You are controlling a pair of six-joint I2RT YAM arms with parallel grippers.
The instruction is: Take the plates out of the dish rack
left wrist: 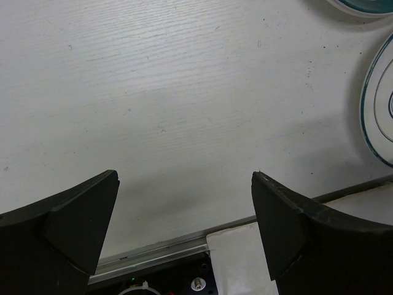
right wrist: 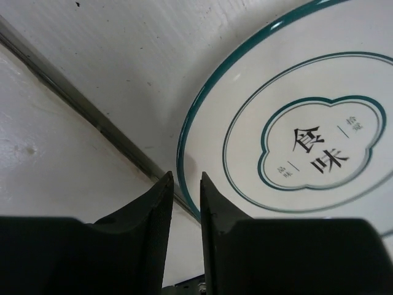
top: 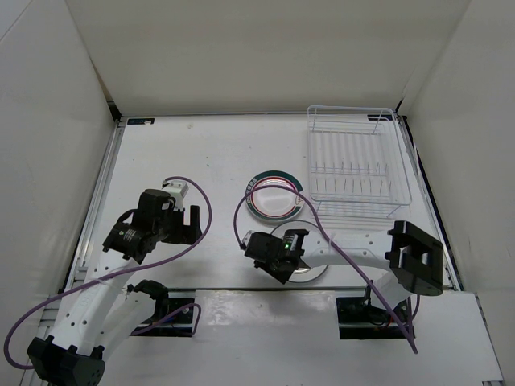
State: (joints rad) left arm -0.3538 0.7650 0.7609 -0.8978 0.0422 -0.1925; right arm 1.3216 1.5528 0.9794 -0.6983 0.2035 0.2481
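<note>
The white wire dish rack (top: 312,153) stands at the back right, and no plate shows among its prongs. One plate with a green outer ring and a red inner ring (top: 273,195) lies flat mid-table. A second plate, teal-rimmed with printed characters (right wrist: 288,74), lies flat near the front edge, half hidden under my right arm (top: 311,275). My right gripper (right wrist: 185,175) sits low at this plate's left rim, jaws a narrow gap apart, the rim's edge showing in the gap. My left gripper (left wrist: 184,175) hangs wide open above bare table at the left (top: 191,221).
A metal seam (right wrist: 92,117) and a raised white panel run along the table's near edge, right beside the right gripper. White walls enclose the table on three sides. Purple cables (top: 205,217) loop over both arms. Both plates' edges (left wrist: 381,104) show in the left wrist view.
</note>
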